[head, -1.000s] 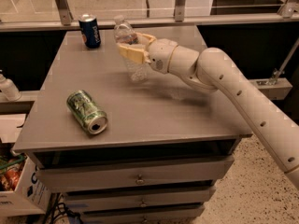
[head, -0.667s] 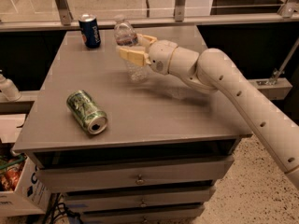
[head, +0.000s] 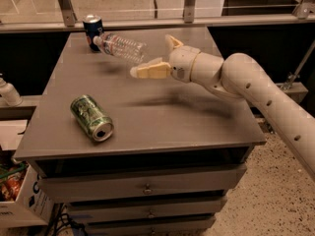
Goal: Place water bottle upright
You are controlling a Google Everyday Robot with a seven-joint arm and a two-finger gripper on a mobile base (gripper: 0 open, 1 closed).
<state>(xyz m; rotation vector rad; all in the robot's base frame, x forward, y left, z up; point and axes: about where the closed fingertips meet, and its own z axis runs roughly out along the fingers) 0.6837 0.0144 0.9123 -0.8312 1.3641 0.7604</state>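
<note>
The water bottle (head: 122, 46) is clear and ribbed with a white cap. It is tilted almost level at the back of the table, cap pointing left toward the blue can, base toward the gripper. My gripper (head: 150, 54) is just right of the bottle's base, above the table. It is open, with one finger (head: 150, 72) stretched left under the base and the other (head: 173, 41) behind. The fingers are not closed on the bottle. I cannot tell whether the bottle rests on the table or is in the air.
A blue can (head: 92, 28) stands upright at the table's (head: 162, 122) back left, close to the bottle's cap. A green can (head: 91, 118) lies on its side at the front left. An opaque white bottle (head: 8, 92) and a box (head: 19, 200) are left of the table. Railing runs behind.
The gripper held the bottle roughly upright before. Now its fingers have opened and the bottle has tipped over to the left, cap toward the blue can.
</note>
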